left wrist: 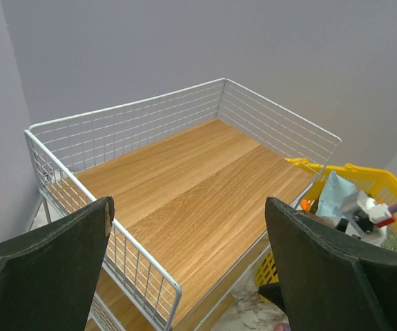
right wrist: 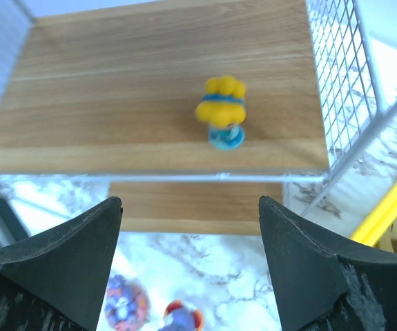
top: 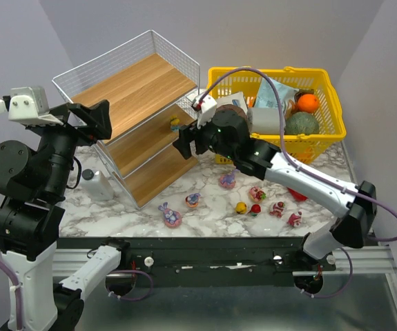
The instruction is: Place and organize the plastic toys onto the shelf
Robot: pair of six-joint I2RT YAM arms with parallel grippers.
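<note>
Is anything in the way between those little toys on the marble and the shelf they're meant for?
Nothing visible does. The toys lie on the table before the shelf, whose front is open; only a thin wire rail edges the middle board. The right tool hangs open there, by a yellow toy already shelved.

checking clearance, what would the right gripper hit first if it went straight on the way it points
Likely the yellow toy on the shelf's middle board, centred ahead of the open right gripper. The shelf's front wire lies nearer and lower, so it could catch first; depth is unclear.
</note>
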